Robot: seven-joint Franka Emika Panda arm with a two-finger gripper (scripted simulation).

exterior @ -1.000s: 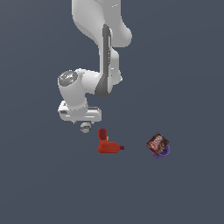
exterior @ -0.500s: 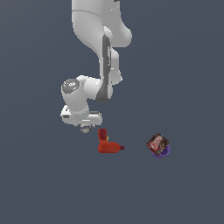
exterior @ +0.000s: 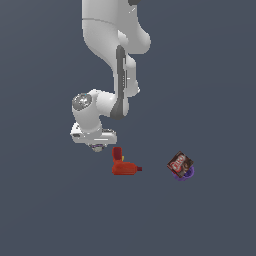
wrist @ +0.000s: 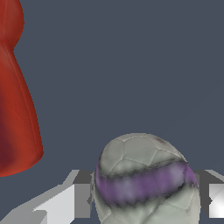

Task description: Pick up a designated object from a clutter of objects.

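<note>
Hand (exterior: 98, 146) low over small round grey-white ball w/ purple band (wrist: 144, 181), fingers either side; grip state unclear. Lift not done; red bottle-shaped object (exterior: 123, 164) just beside.

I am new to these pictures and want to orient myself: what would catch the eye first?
In the exterior view, the tall white arm dominates, bent down over the grey floor, with a red bottle-shaped object just beside its gripper. In the wrist view, a grey-white ball with a purple band sits between the gripper's fingers.
</note>
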